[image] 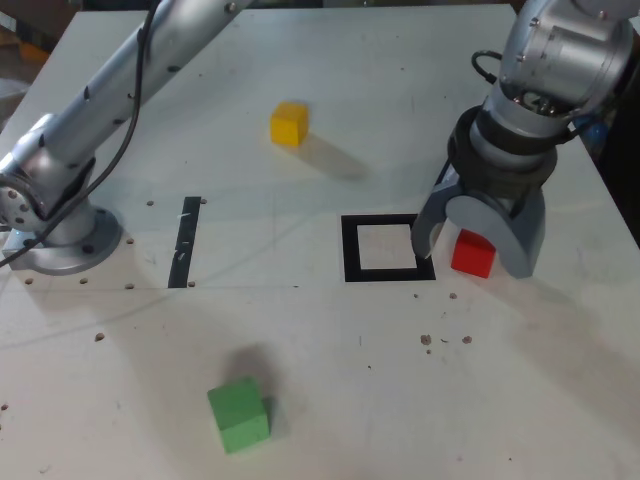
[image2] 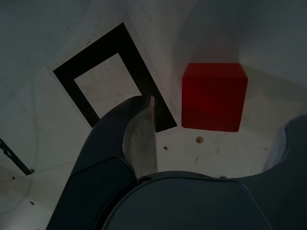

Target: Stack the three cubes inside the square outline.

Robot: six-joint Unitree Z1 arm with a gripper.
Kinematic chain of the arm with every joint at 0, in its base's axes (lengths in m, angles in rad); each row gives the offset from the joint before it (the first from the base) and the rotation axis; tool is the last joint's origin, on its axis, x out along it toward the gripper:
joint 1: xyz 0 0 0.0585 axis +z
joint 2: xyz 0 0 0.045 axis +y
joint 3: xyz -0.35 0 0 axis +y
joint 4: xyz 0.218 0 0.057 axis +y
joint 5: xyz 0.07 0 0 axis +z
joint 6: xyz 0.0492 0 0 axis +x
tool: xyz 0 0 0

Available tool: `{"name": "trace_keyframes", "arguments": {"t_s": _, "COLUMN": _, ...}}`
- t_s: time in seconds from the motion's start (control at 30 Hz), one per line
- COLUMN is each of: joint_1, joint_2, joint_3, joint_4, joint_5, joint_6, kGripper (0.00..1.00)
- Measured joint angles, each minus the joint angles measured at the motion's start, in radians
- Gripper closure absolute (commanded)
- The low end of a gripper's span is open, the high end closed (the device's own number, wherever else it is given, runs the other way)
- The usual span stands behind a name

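No cube is in the square yet. Going left to right in the exterior view: the green cube point(image: 239, 414) sits near the front, the yellow cube point(image: 289, 123) far back, the square outline point(image: 387, 248) is empty. The gripper point(image: 478, 259) stands open around the red cube point(image: 473, 253), just beside the square, not squeezing.

A scuffed white tabletop point(image: 330, 400) with small holes, a black tape strip point(image: 186, 243), soft overhead shadows.

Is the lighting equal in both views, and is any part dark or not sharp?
Exterior view: bright and even, with soft shadows beside the yellow cube and green cube. Wrist view: much darker, the gripper shading the table; the red cube stays sharp.
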Motion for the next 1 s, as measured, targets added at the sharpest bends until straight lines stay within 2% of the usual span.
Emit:
{"name": "trace_keyframes", "arguments": {"t_s": 0.2, "joint_1": 0.012, "joint_2": 0.012, "joint_3": -0.007, "joint_4": -0.012, "joint_5": -0.011, "joint_6": 0.01, "kGripper": 0.38}}
{"name": "trace_keyframes", "arguments": {"t_s": 0.43, "joint_1": 0.035, "joint_2": 0.025, "joint_3": -0.011, "joint_4": -0.042, "joint_5": -0.024, "joint_6": 0.057, "kGripper": 0.49}}
{"name": "trace_keyframes", "arguments": {"t_s": 0.63, "joint_1": 0.044, "joint_2": 0.032, "joint_3": -0.014, "joint_4": -0.056, "joint_5": -0.019, "joint_6": 0.073, "kGripper": 0.52}}
{"name": "trace_keyframes", "arguments": {"t_s": 0.87, "joint_1": 0.059, "joint_2": 0.04, "joint_3": -0.015, "joint_4": -0.056, "joint_5": -0.016, "joint_6": 0.09, "kGripper": 0.67}}
{"name": "trace_keyframes", "arguments": {"t_s": 1.0, "joint_1": 0.059, "joint_2": 0.04, "joint_3": -0.019, "joint_4": -0.059, "joint_5": -0.023, "joint_6": 0.091, "kGripper": 0.7}}
